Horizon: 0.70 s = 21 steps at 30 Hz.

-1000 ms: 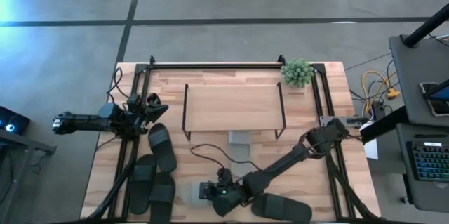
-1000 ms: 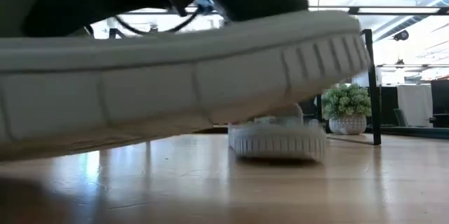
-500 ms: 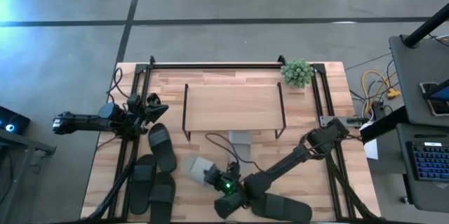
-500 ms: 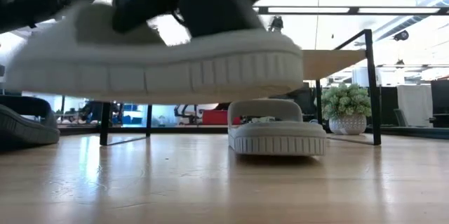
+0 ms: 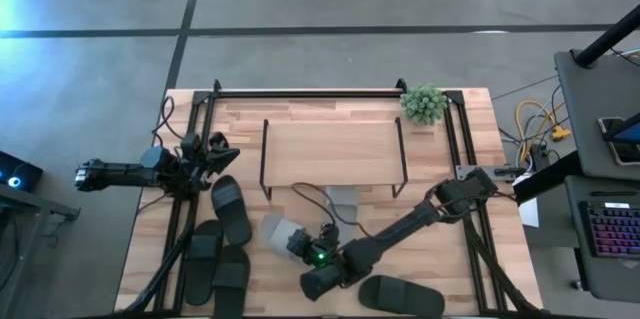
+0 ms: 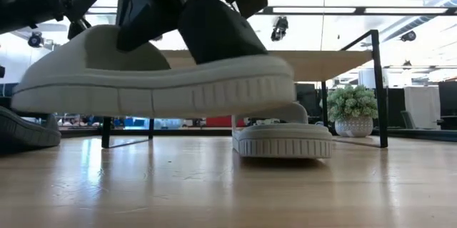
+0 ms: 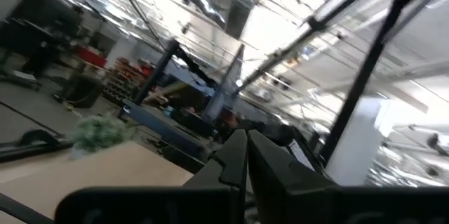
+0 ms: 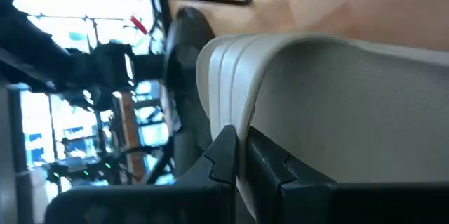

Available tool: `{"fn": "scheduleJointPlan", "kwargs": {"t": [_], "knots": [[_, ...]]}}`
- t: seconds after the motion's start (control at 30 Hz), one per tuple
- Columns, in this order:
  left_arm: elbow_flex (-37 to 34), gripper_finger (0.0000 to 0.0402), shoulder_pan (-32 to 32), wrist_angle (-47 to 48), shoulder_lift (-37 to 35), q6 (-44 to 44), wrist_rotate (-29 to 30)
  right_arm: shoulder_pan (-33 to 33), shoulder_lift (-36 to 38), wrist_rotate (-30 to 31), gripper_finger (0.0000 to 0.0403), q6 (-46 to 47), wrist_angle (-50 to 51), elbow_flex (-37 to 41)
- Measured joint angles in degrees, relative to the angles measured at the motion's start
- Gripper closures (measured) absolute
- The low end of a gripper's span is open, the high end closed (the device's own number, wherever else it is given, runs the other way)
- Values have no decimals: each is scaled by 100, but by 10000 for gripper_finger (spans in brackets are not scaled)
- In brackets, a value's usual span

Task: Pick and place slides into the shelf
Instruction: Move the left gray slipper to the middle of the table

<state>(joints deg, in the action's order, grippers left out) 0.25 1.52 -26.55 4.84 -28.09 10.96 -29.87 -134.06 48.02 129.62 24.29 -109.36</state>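
My right gripper (image 5: 303, 246) is shut on a light grey slide (image 5: 278, 231) above the table's near middle. In the low view this slide (image 6: 157, 85) hangs clear of the wood. A second grey slide (image 5: 342, 199) lies flat on its sole at the shelf's near edge, also visible in the low view (image 6: 282, 141). The shelf (image 5: 332, 154), a light board on black wire legs, stands on the far middle. Three black slides (image 5: 230, 209) lie on the left near side, and another black slide (image 5: 400, 297) lies at the near edge. My left gripper (image 5: 222, 149) waits shut at the left edge. My right gripper holds the grey slide by its wide strap (image 8: 309, 90), pinched between the two fingers (image 6: 214, 35). They come slanting down from above, one on the strap's top and one at its opening. The slide is lifted clear, sole roughly level.
A small potted plant (image 5: 424, 104) stands at the far right corner, beside the shelf. Black frame rails (image 5: 190, 219) run along both sides of the table. A dark cable (image 5: 310, 199) loops in the air near the right gripper. Bare wood lies right of the shelf.
My right gripper has carried the grey slide up and from the near edge toward the shelf. The slide has turned about and now hangs more level, farther from the low camera.
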Motion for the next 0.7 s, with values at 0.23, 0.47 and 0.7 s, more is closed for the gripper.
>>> {"fn": "scheduleJointPlan", "kwargs": {"t": [0.23,0.47,0.7], "knots": [[0,402,0,-192,-11,-11,-17,27,0,-347,369,-50,609,0],[2,402,1,-181,-9,-1023,-455,199,0,-456,264,-214,591,0],[0,402,2,-215,-13,-1708,-458,137,1,-845,189,-241,572,0]]}}
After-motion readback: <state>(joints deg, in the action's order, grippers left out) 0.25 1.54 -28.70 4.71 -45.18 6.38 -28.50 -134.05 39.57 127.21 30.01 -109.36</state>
